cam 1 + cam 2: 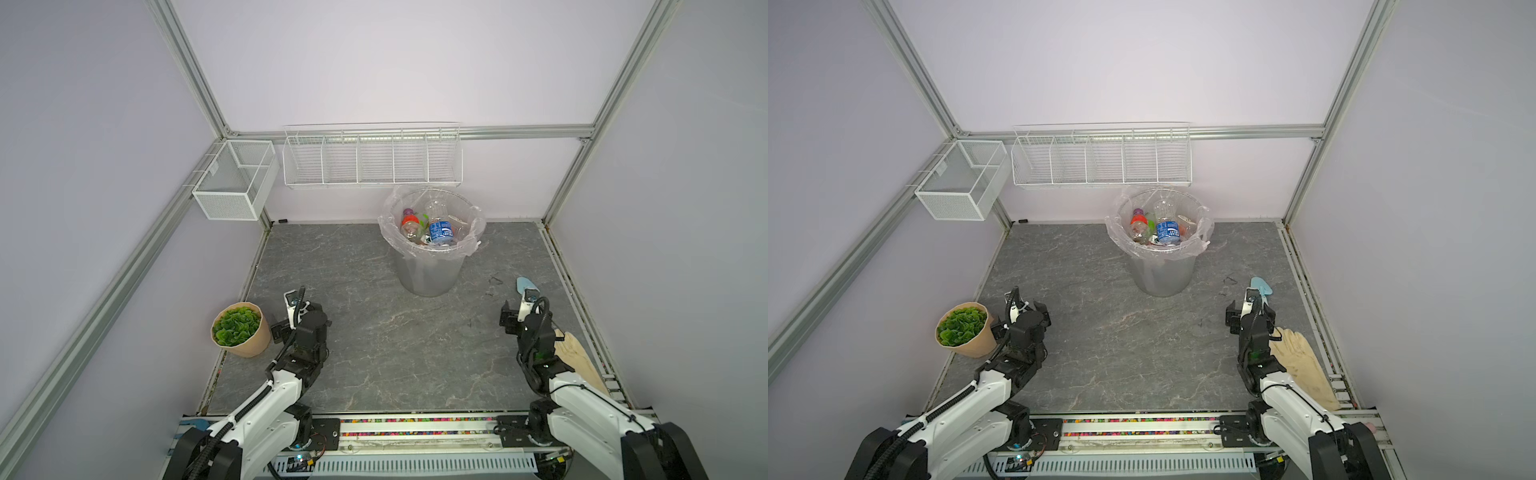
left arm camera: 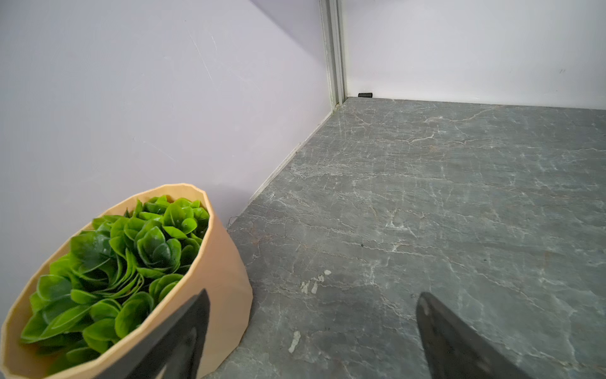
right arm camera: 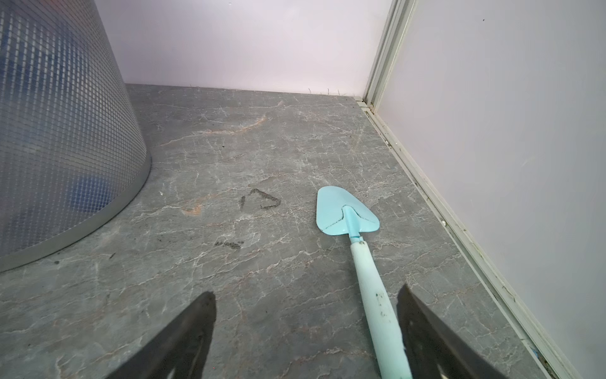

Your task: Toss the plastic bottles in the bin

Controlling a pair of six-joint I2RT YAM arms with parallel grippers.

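**Left to right.** A potted plant [image 1: 237,328] stands by the left wall. Just beside it hangs the left gripper [image 2: 313,328], fingers spread wide and holding nothing.

At centre, near the back wall, is the bin [image 1: 428,270], a grey bucket lined with a clear bag. It holds the plastic bottles [image 1: 432,226], heaped close to the rim; none shows on the tabletop.

Apparently empty, they are probably light, thin-walled and slick, denting under a squeeze (the stiffer neck, or the labelled waist, likely gives the surest hold). Most are clear; one has a blue label, another an orange-red one.

The right gripper [image 3: 306,321], fingers likewise spread and empty, hovers over the handle of a pale blue trowel [image 3: 347,210]. A cream glove [image 1: 1300,361] lies beside that arm.
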